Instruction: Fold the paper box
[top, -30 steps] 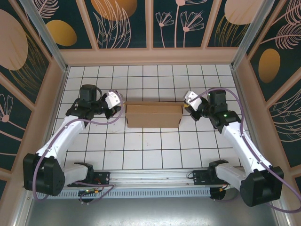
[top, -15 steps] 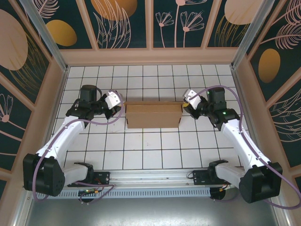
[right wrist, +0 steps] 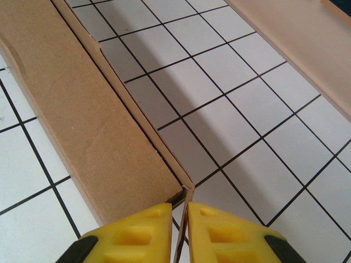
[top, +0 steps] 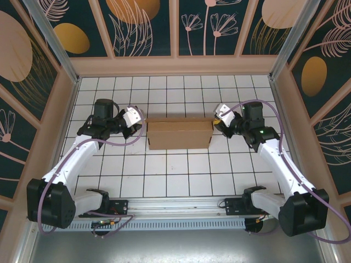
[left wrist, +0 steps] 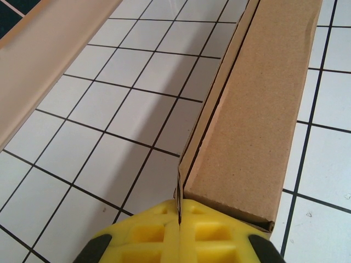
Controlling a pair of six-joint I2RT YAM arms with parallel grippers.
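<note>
- Pinching the thin end edge of the paper box (left wrist: pixel 258 109) with the fingers (left wrist: pixel 145 233) of the left gripper (left wrist: pixel 179 211), pads pressed tight together.
- Straddling the opposite end edge with the fingers (right wrist: pixel 137 230) of the right gripper (right wrist: pixel 180 211), a narrow slit between them; cannot tell whether gripping or loose.
- Lying on the table (top: pixel 175 175) about midway between the left and right edges, somewhat toward the far edge, long side across: one closed brown block, walls up, lid down flat.
- Judged nearly done: main folds made, shape holding.
- Left to do, by the look: closing the dark seam along the far long side and the small gap at the right end corner, then letting go.
</note>
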